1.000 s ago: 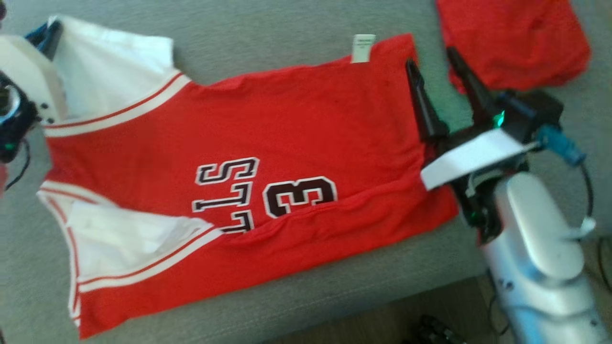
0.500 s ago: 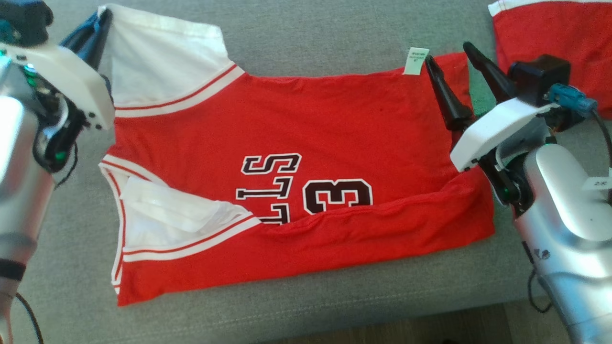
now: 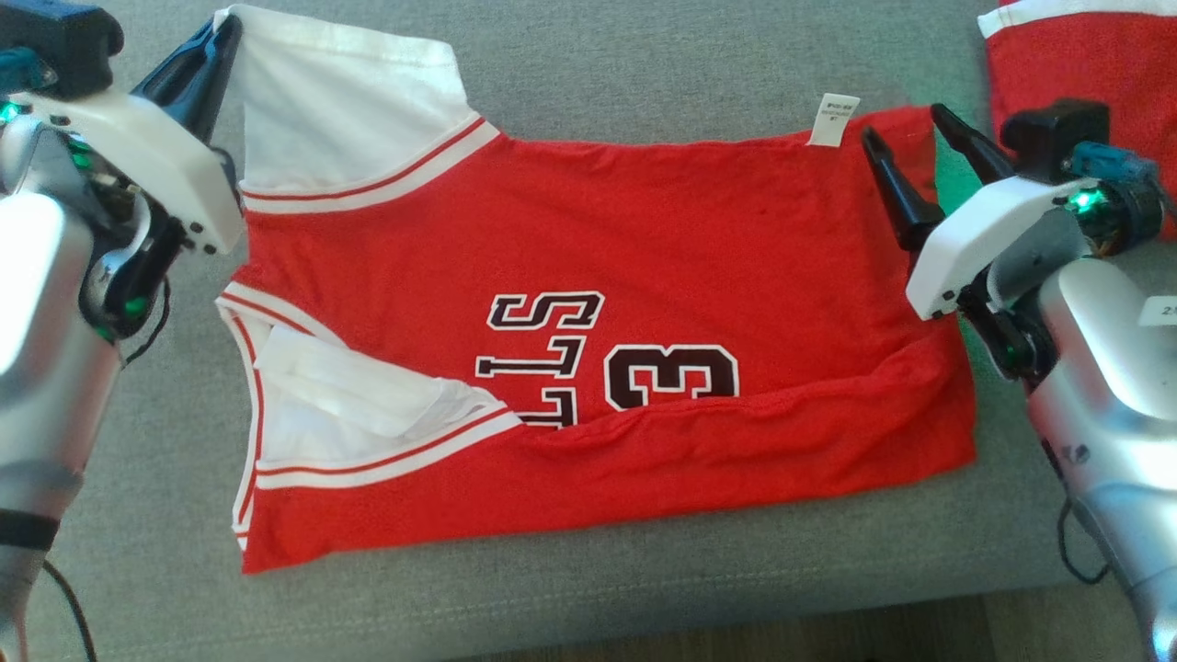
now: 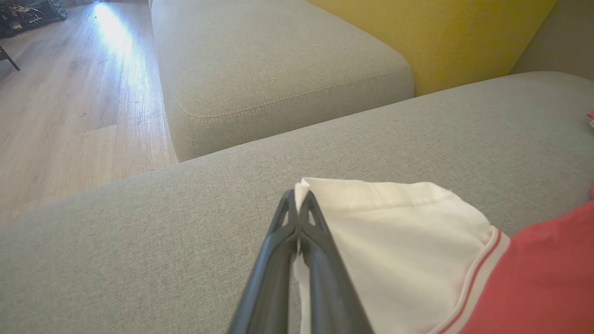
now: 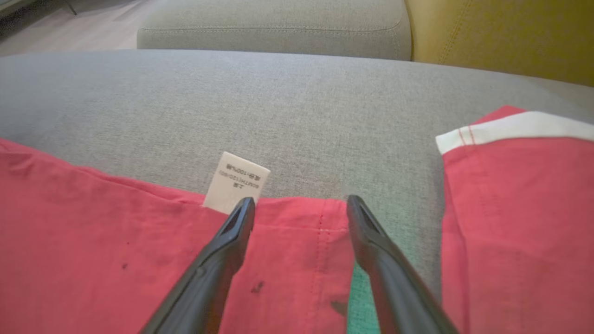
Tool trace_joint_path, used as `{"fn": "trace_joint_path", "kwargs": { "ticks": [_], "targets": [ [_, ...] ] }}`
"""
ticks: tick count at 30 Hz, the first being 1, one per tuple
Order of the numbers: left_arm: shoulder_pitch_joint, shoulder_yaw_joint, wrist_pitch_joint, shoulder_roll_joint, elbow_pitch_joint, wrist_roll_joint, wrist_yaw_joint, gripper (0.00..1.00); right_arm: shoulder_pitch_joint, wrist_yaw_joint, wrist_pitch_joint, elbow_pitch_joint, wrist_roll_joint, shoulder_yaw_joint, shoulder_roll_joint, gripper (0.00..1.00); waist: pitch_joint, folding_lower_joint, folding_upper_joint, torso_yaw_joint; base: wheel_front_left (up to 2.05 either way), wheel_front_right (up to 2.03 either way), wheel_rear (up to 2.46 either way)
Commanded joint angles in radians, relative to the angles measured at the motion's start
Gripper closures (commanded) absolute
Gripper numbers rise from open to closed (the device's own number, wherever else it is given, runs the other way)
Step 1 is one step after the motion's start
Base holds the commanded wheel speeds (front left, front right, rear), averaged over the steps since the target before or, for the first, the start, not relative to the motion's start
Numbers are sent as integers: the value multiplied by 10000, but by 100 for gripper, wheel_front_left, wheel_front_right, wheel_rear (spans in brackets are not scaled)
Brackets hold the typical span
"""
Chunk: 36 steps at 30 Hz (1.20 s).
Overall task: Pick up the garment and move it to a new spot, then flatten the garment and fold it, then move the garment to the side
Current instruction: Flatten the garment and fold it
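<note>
Item, red jersey [image 3: 644,257]: my left pincer [image 4: 297,197] is pinching its white sleeve [image 4: 394,222] to flatten; right pincer [image 5: 300,199] is hovering spread over hem [image 5: 297,225].

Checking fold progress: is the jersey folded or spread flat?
Partly folded: the jersey has its near edge doubled over, covering part of the lettering.

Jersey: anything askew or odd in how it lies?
Yes. The jersey has its near edge folded up over the lettering, hiding part of it. A white care label sticks out past the far edge, and small dark specks mark the red fabric near it.
</note>
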State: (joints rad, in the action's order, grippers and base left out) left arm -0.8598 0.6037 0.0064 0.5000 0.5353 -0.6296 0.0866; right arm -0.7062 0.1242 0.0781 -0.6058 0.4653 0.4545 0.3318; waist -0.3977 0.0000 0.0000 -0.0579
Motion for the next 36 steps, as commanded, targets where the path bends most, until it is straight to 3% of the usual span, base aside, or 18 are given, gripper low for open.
{"fn": "trace_joint_path", "kwargs": {
  "ticks": [1,20,21,22,23,28,36],
  "targets": [
    [-186,-375,-30,538,-368,-54,-92,100,-257,65,-133,-8,39,154,186,0,-46,0,0,35,0,0,0],
    [-317,-284,120,641,-853,-129,-187,100,-1560,65,-251,-2398,567,1117,143,0,-425,0,0,270,0,0,0],
    [-320,-278,113,639,-853,-133,-189,100,-1570,65,-168,-2451,688,1230,126,11,-425,0,0,278,0,0,0],
    [-318,-269,107,635,-850,-134,-195,100,-1572,65,-92,-2473,836,1345,110,81,-420,0,0,286,0,0,0],
    [-314,-260,103,630,-847,-135,-205,100,-1571,65,-23,-2474,1007,1447,100,100,-412,0,0,291,0,0,0],
    [-352,-310,-7,660,-714,-192,-244,100,-1753,65,-43,-2227,1657,2121,327,100,-379,0,0,323,0,0,0],
    [-920,-524,-258,692,-325,-199,-344,100,-2622,65,-809,-2546,1669,2286,530,100,-463,0,0,419,0,0,0]
  ]
}}
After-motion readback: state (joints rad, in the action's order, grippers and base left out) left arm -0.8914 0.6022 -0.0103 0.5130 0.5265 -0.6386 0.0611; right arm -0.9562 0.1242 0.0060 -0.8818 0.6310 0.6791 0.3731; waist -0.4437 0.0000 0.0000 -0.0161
